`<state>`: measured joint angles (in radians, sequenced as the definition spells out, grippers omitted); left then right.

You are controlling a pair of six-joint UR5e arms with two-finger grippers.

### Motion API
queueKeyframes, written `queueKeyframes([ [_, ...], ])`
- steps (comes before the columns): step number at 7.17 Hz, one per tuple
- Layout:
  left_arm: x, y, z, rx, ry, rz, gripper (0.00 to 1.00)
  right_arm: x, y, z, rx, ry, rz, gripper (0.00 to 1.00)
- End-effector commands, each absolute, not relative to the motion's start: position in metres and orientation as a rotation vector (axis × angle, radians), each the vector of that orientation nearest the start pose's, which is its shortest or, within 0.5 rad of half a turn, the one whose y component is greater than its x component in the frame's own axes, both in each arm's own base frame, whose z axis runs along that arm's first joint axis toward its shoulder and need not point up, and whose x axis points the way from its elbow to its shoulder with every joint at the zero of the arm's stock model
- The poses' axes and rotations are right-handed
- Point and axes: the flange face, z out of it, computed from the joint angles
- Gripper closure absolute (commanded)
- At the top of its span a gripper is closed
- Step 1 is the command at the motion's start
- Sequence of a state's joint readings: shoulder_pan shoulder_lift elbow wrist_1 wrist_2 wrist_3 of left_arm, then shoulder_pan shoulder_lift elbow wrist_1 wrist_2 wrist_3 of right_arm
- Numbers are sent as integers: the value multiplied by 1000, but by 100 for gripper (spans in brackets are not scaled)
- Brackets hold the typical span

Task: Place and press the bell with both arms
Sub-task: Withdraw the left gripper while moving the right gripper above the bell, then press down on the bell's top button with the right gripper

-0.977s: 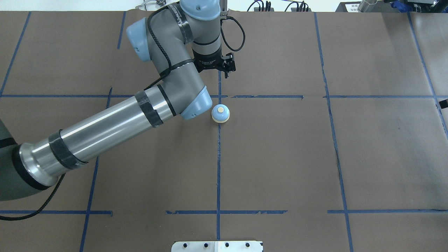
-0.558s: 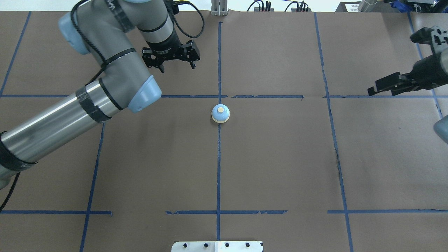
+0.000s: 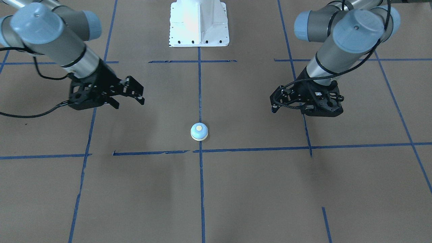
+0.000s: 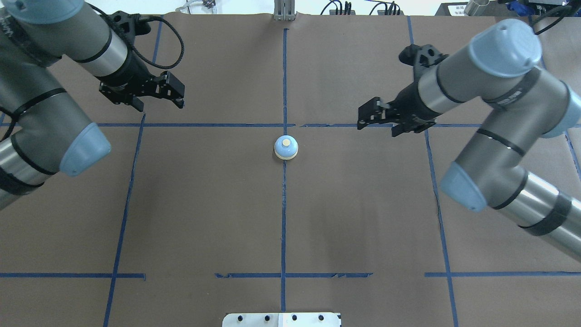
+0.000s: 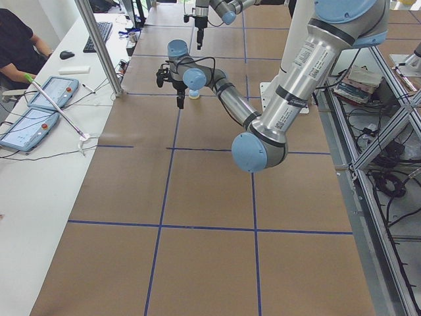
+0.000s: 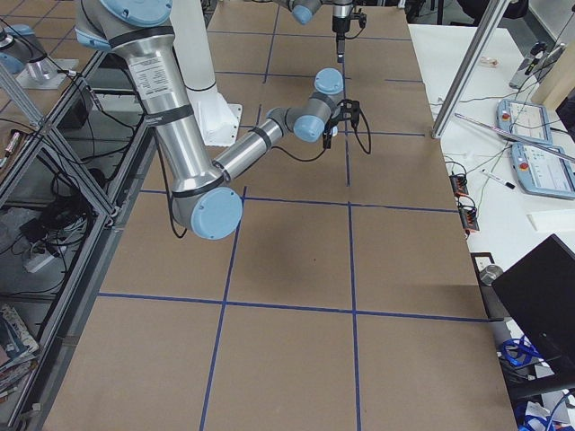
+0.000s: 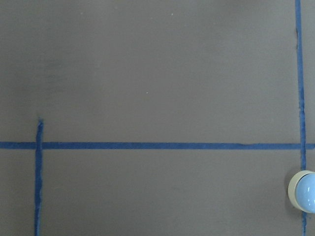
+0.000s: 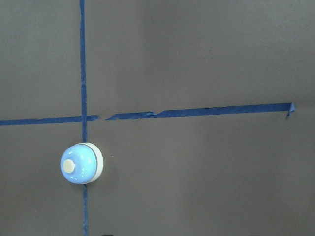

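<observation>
The light-blue bell (image 4: 286, 148) with its cream button stands alone on the brown table at the crossing of blue tape lines, also in the front view (image 3: 199, 131). My left gripper (image 4: 159, 106) hangs open and empty above the table, far to the bell's left. My right gripper (image 4: 376, 129) is open and empty, a gripper's length to the right of the bell and slightly beyond it. The bell shows at the right edge of the left wrist view (image 7: 305, 191) and at the lower left of the right wrist view (image 8: 81, 163). Neither gripper touches it.
The white bolted pedestal (image 3: 199, 23) stands at the robot's side of the table. Blue tape lines (image 4: 284, 218) divide the brown cover into squares. A side table with tablets (image 5: 39, 105) and a seated person lies beyond the far edge.
My left arm has swung away to the left, leaving the bell where it stood. My right arm has come in from the right edge toward the bell. The bell has not moved.
</observation>
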<state>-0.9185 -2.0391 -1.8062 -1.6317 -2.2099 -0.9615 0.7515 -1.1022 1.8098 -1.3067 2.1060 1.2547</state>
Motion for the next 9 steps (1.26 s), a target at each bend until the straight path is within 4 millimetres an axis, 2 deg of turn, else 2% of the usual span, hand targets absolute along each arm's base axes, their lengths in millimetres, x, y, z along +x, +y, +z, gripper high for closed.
queueKeyframes([
  [1,262,-509,317,71,926,-84,0,-493,-438,185,68,-990,318,69],
  [2,234,-495,334,79,914,-91,0,-538,-455,162,64,-967,378,90],
  [3,223,-480,346,95,901,-44,0,-574,-477,158,47,-914,386,100],
  [5,222,-479,345,99,901,-42,0,-584,-493,178,46,-863,383,100],
  [7,221,-478,343,104,902,-43,0,-603,-505,177,39,-832,381,100],
  [9,221,-477,344,102,901,-42,0,-604,-506,180,35,-825,382,100],
])
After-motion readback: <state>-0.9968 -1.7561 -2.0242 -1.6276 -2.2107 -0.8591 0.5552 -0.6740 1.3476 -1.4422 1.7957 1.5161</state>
